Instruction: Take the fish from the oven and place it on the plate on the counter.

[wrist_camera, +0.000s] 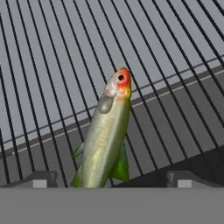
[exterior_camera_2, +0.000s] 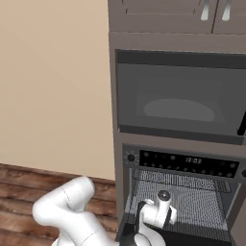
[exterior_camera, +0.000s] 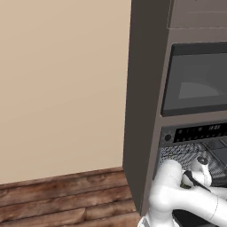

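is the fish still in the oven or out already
In. The fish lies on the oven's wire rack, between the open fingers, not yet gripped.

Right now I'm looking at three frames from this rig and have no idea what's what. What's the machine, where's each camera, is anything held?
It is a white robot arm on a driving base, rendered in a simulated kitchen. Two cameras ride on the base behind the arm, one left and one right; both look at the open oven below a microwave. The arm reaches into the oven cavity. The third camera sits on the hand and looks down past the gripper at the fish, olive-green with a reddish head, lying on the wire rack. The jaws stand open on either side of the fish; nothing is held yet.
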{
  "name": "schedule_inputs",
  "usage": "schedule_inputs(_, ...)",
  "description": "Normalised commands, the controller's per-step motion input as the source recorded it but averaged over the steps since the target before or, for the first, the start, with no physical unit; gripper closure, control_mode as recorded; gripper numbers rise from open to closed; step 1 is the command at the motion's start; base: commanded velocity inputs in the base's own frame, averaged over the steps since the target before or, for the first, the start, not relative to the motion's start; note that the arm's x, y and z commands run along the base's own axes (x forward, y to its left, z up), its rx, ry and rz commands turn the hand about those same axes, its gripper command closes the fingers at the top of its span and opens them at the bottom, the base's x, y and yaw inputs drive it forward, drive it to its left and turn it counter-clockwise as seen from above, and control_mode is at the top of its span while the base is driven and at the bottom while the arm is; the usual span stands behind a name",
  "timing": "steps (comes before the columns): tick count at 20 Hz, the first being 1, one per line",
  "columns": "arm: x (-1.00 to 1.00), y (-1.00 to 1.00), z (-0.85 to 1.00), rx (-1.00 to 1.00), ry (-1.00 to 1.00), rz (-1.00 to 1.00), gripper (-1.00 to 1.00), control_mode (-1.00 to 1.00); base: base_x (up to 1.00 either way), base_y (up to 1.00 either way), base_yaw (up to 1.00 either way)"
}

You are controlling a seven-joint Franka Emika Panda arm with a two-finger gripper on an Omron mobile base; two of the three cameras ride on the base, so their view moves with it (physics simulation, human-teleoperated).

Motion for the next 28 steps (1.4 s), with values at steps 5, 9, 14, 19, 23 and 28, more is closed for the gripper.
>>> schedule_inputs(5,0.34,0.03,-0.01,0.00,0.00,0.00,-1.00,-1.00,0.00,0.00,0.00)
schedule_inputs(9,0.25,0.09,-0.16,0.00,0.00,0.00,-1.00,-1.00,0.00,0.00,0.00)
schedule_inputs(14,0.19,0.09,-0.40,0.00,0.00,0.00,-1.00,-1.00,0.00,0.00,0.00)
schedule_inputs(19,0.34,0.02,-0.12,0.00,0.00,0.00,-1.00,-1.00,0.00,0.00,0.00)
schedule_inputs(23,0.39,0.02,-0.06,0.00,0.00,0.00,-1.00,-1.00,0.00,0.00,0.00)
schedule_inputs(28,0.09,0.10,-0.65,0.00,0.00,0.00,1.00,-1.00,0.00,0.00,0.00)
